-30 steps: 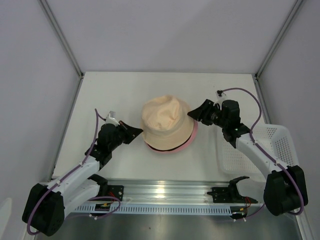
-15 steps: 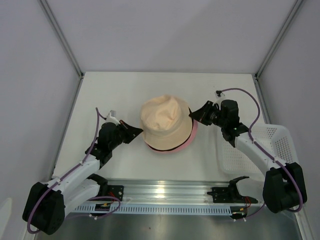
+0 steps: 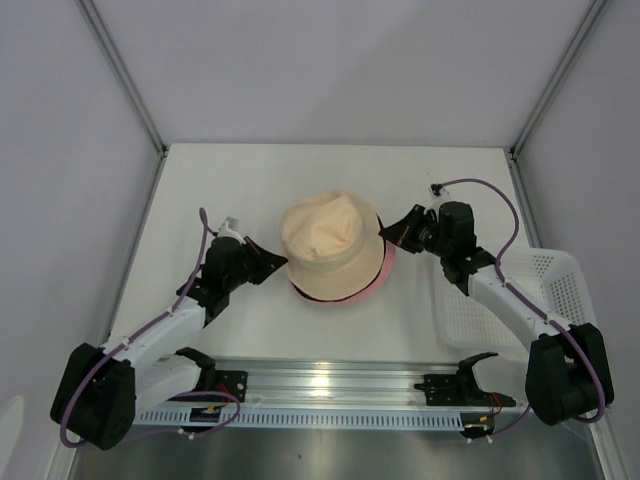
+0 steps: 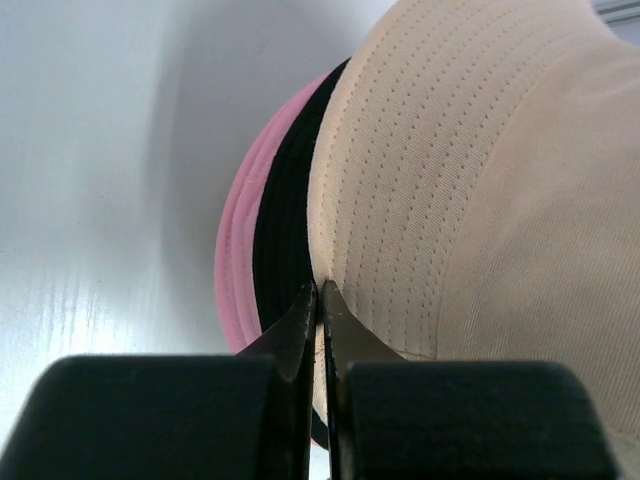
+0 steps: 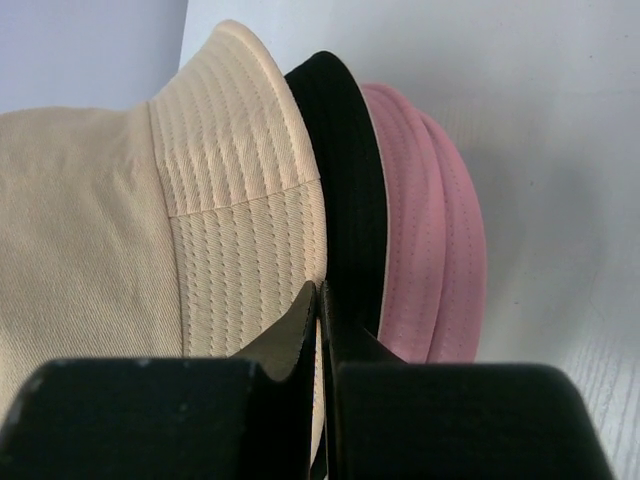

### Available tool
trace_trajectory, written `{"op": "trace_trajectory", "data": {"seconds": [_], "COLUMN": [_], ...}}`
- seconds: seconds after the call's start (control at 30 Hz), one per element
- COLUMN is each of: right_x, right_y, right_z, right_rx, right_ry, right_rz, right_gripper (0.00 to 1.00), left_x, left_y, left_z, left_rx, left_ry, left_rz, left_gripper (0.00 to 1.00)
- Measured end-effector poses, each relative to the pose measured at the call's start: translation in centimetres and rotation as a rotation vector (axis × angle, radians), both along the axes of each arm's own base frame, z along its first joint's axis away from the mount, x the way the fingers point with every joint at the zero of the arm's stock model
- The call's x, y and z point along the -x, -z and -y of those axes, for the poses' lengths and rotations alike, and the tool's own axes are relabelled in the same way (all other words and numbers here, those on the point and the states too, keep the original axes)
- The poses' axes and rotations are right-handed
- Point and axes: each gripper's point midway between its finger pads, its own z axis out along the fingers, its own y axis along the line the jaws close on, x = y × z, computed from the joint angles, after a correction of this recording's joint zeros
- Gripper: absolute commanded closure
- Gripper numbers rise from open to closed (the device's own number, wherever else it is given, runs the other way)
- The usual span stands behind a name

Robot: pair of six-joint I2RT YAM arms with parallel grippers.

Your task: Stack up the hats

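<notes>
Both claws have barely moved since 1 s ago, and the beige hat (image 3: 330, 240) has stayed in place. Left claw (image 3: 278, 262) and right claw (image 3: 388, 232) are each pinched tight on its brim, on opposite sides. The stack sits mid-table: beige on black hat (image 4: 285, 240) on 2 pink hats (image 5: 430, 230). The fabric looks light and floppy and will likely sag, so grip the stitched brim. Tray (image 3: 555, 290) at the right edge, beside the right arm, probably not in the way.

The left arm (image 3: 160, 335), at 7 o'clock, and the right arm (image 3: 510, 305), at 5 o'clock, had white links and black joints. Purple cables (image 3: 478, 180) looped along both; the fingers (image 4: 290, 340) were black wedges.
</notes>
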Motion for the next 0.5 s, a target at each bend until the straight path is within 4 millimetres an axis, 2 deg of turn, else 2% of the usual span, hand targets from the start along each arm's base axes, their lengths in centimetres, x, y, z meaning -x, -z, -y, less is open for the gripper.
{"op": "trace_trajectory", "data": {"seconds": [0.13, 0.23, 0.5], "right_x": [-0.1, 0.0, 0.3], "right_y": [1.0, 1.8, 2.9], "right_z": [0.1, 0.4, 0.9], "right_rx": [0.023, 0.041, 0.087], "right_ry": [0.007, 0.015, 0.024], "right_rz": [-0.016, -0.024, -0.031], "right_gripper": [1.00, 1.00, 1.00], "left_x": [-0.1, -0.1, 0.8], "left_y": [1.6, 1.8, 0.8], "left_z": [0.5, 0.6, -0.6], "left_rx": [-0.008, 0.000, -0.031], "left_ry": [0.019, 0.026, 0.010], "left_rz": [-0.047, -0.038, 0.028], "left_gripper": [0.99, 0.99, 0.99]}}
